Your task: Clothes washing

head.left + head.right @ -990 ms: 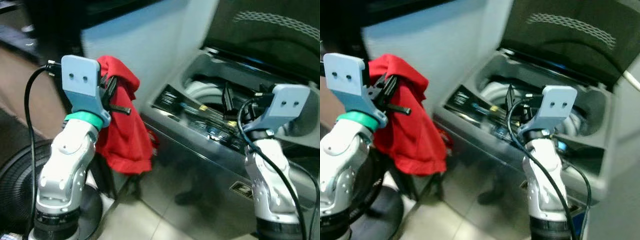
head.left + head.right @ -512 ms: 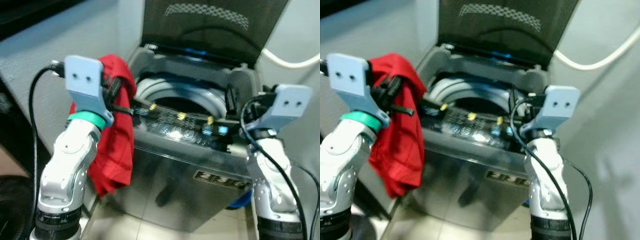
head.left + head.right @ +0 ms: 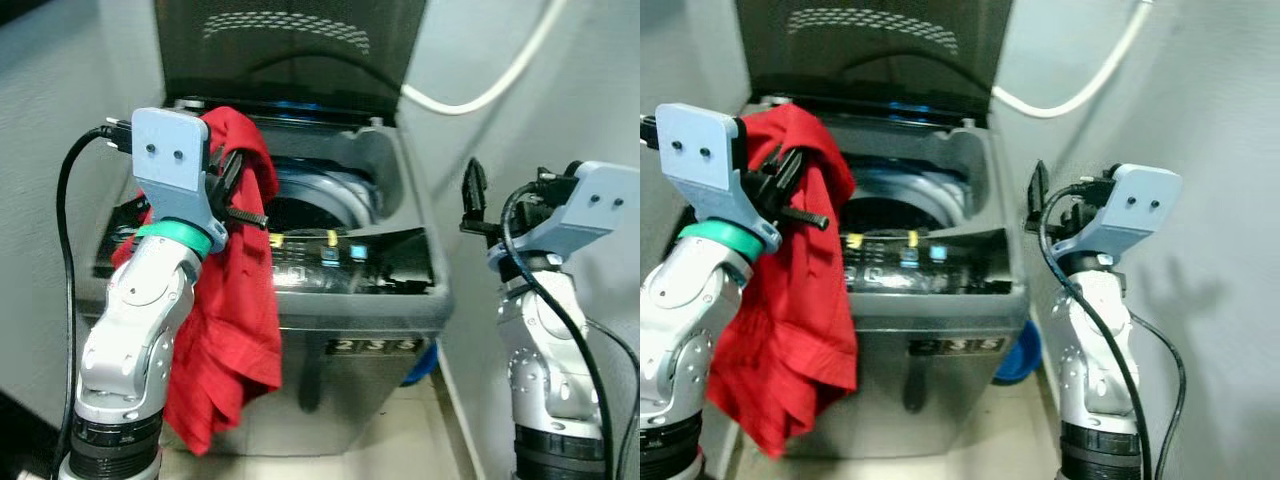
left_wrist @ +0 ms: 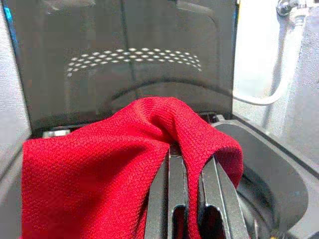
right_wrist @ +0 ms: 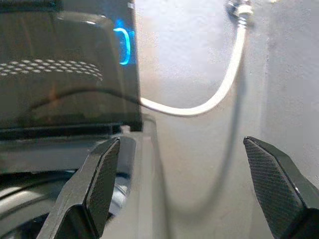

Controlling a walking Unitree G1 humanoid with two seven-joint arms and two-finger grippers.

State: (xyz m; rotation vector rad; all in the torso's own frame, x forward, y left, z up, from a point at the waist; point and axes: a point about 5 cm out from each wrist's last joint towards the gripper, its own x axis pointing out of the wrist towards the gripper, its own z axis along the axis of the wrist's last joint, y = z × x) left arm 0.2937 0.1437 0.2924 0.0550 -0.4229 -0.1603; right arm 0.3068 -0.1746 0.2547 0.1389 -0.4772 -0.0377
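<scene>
red garment [image 3: 232, 330] hangs from the left gripper [image 4: 189, 199], fingers clenched on its cloth, raised at the front left corner of an open top-loading washing machine [image 3: 400, 300]. right gripper [image 5: 189, 184], fingers spread apart and empty, hovers beside the machine's right side.
</scene>
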